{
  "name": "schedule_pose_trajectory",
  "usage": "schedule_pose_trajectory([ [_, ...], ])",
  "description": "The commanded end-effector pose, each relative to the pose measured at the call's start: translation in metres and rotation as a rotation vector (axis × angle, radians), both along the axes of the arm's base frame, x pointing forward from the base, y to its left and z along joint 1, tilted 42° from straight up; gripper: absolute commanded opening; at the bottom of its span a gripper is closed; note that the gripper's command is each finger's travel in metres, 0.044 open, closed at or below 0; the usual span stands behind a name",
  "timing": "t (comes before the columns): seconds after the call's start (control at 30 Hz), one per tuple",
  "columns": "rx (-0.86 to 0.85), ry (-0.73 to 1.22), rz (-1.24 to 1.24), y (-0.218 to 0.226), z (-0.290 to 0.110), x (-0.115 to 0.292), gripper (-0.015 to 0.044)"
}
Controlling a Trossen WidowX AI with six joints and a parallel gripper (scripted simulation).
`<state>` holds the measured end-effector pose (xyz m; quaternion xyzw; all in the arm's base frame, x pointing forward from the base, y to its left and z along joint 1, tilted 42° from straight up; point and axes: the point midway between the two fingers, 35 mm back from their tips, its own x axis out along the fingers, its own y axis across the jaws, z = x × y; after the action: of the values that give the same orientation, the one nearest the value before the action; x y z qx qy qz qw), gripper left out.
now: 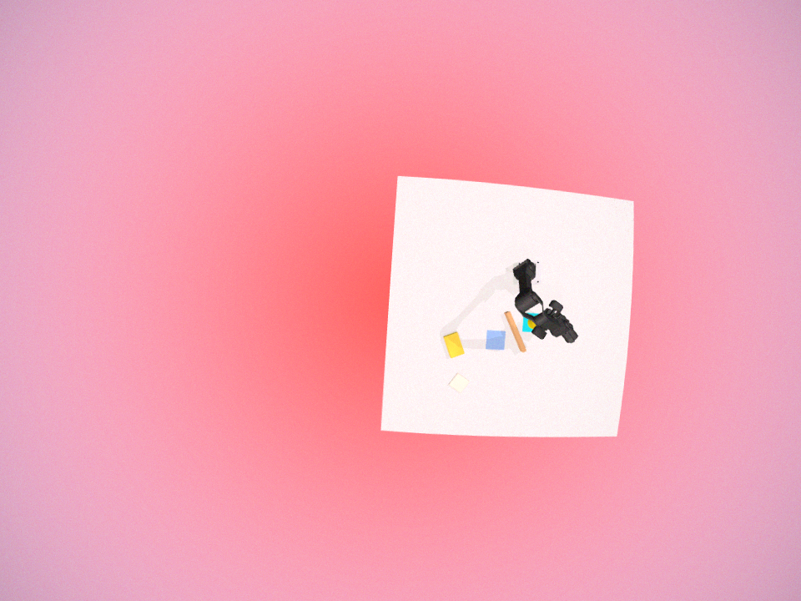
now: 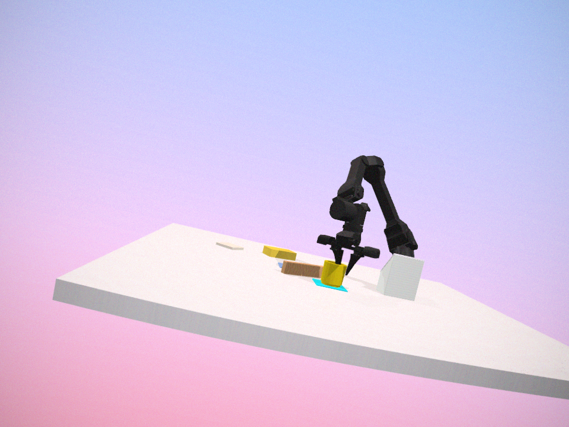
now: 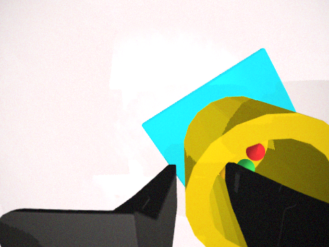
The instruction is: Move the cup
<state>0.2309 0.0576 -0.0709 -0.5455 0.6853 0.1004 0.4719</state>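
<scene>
The yellow cup (image 1: 531, 324) (image 2: 332, 274) (image 3: 202, 182) stands upright on the cyan pad (image 1: 526, 322) (image 2: 317, 281) (image 3: 247, 73). In the wrist view a red marble (image 3: 256, 151) and a green marble (image 3: 247, 165) lie inside it, with a sliver of an orange one (image 3: 223, 172). My gripper (image 2: 344, 268) (image 3: 200, 171) is open around the cup's wall, one finger inside the cup and one outside, with gaps beside the wall. In the top view the arm hides the fingertips. The blue pad (image 1: 495, 340) (image 2: 280, 265) bears nothing.
A wooden bar (image 1: 515, 331) (image 2: 301, 268) lies between the two pads, close to the cup. A yellow block (image 1: 454, 345) (image 2: 279, 253) and a cream tile (image 1: 458, 382) (image 2: 229, 245) lie beyond the blue pad. A white block (image 2: 402, 277) stands near the arm's base.
</scene>
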Motion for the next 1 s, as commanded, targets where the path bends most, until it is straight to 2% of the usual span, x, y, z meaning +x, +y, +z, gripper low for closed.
schedule_pose_trajectory([
  [0.0, 0.000, -0.001, 0.000, 0.000, 0.000, 0.000, 0.0147],
  [0.97, -0.004, 0.008, 0.002, 0.028, 0.030, -0.001, 0.0147],
])
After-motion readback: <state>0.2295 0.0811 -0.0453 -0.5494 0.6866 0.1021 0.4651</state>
